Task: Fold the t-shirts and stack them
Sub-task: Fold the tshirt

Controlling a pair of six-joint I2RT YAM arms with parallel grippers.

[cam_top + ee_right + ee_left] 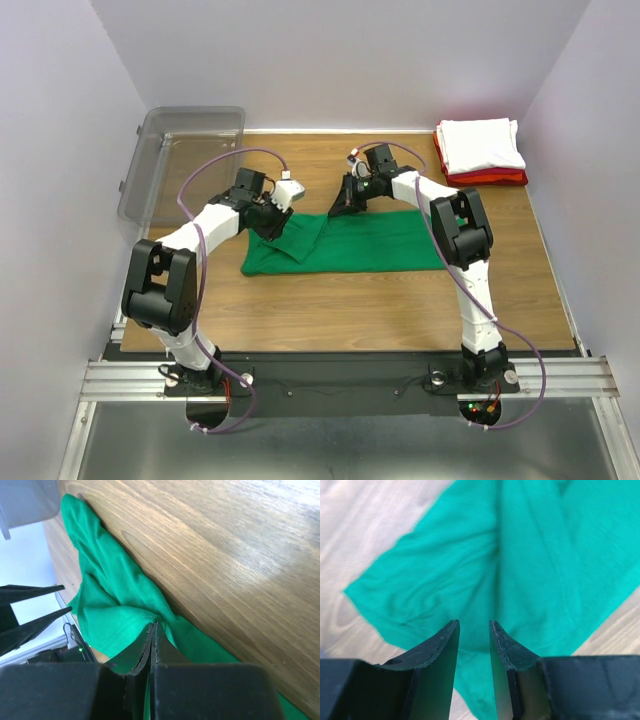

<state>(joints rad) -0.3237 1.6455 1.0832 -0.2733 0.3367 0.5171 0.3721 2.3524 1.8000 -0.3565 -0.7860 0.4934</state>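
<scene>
A bright green cotton t-shirt (375, 245) lies partly folded as a long band across the middle of the brown wood-grain table (400, 310), with a loose, rumpled flap at its left end. The left end effector (278, 228) hangs over that left end. In the left wrist view its two black fingers (440, 650) stand apart, released, with nothing between them and the green cloth spread below.

The right end effector (342, 203) sits at the far edge of the shirt, near its middle. In the right wrist view it is clenched (152, 626), its fingers pressed together on a pinched fold of the green fabric, and creases run toward the tips.

At the table's far right corner, a folded white cotton t-shirt (482, 145) rests on top of a folded red cotton t-shirt (490, 178), well apart from the green one. A clear grey plastic bin (140, 180) stands at the far left corner.
</scene>
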